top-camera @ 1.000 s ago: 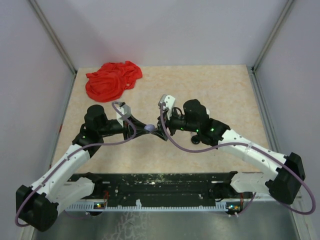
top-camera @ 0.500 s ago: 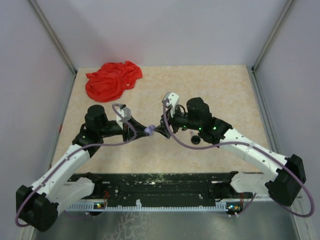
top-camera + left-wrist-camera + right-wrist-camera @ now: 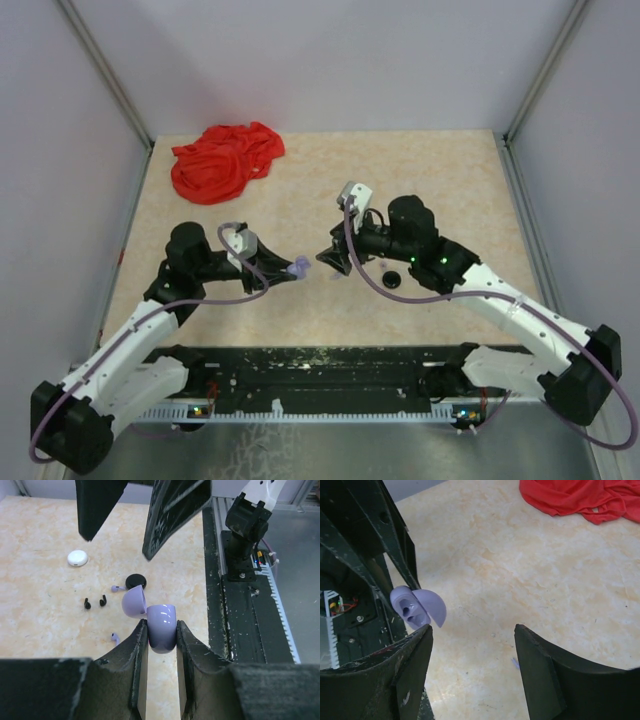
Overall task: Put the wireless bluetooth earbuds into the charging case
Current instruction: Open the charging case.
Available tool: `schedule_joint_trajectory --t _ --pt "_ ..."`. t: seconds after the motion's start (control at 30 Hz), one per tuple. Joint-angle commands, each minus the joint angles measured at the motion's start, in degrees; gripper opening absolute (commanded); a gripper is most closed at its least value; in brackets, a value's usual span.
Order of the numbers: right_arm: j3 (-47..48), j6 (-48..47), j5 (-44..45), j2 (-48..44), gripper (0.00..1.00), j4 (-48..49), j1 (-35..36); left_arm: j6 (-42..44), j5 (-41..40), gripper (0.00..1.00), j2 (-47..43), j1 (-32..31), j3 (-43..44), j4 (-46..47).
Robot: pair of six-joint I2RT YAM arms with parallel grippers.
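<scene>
My left gripper [image 3: 161, 626] is shut on the lavender charging case [image 3: 161, 628] and holds it above the table with its lid [image 3: 133, 601] flipped open. The case also shows in the top view [image 3: 299, 266] and in the right wrist view [image 3: 414, 608], its two sockets empty. My right gripper [image 3: 472, 635] is open and empty, a short way right of the case [image 3: 335, 260]. On the table lie two lavender earbuds [image 3: 115, 638] [image 3: 117, 587] and two black earbuds [image 3: 87, 603] [image 3: 102, 600]. One lavender earbud [image 3: 515, 663] shows between my right fingers.
A black round case [image 3: 135, 581] lies near the earbuds, also in the top view [image 3: 391, 279]. A white round case [image 3: 78, 558] lies farther off. A red cloth [image 3: 225, 160] is bunched at the back left. The black rail [image 3: 320, 365] runs along the near edge.
The two grippers were together at the lavender case. My right gripper has let go and drawn back to the right. My left gripper has pulled the case slightly nearer.
</scene>
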Motion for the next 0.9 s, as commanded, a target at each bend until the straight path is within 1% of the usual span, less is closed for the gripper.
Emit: schedule_joint_trajectory --t 0.0,0.1,0.23,0.27,0.37,0.43,0.53,0.67,0.77,0.87 --pt "1.3 2.4 -4.4 -3.5 0.66 2.4 -0.4 -1.5 -0.9 0.01 -3.6 0.0 -4.9 12.6" --pt "1.3 4.2 -3.2 -3.8 0.65 2.0 -0.4 -2.3 -3.7 0.01 -6.2 0.0 -7.9 20.2" --pt "1.3 7.1 3.3 -2.8 0.63 -0.5 -0.4 -1.0 -8.5 0.01 -9.8 0.0 -10.2 22.7" --pt "1.8 7.9 3.4 -1.9 0.63 -1.6 -0.3 -0.9 -9.0 0.01 -10.8 0.0 -10.7 23.2" --pt "1.4 9.2 -1.1 0.3 0.61 -2.1 -0.4 -2.2 -10.2 0.01 -12.6 0.0 -13.0 27.1" --pt "-0.7 10.8 -2.6 0.2 0.61 1.0 -0.4 -3.3 -10.5 0.01 -13.0 0.0 -14.3 30.4" --pt "-2.8 11.4 -6.9 -0.8 0.61 6.4 -0.4 -4.4 -10.6 0.01 -13.1 0.0 -14.7 31.5" --pt "-4.5 9.5 -11.4 -3.5 0.61 12.0 -0.4 -7.1 -7.8 0.01 -11.5 0.0 -14.9 33.6" --pt "-5.2 6.8 -13.3 -4.7 0.61 14.8 -0.3 -9.6 -5.4 0.01 -10.3 0.0 -15.5 37.7" --pt "-5.1 5.2 -14.7 -4.6 0.57 17.0 -0.3 -11.2 -3.5 0.01 -9.3 0.0 -15.5 39.1"
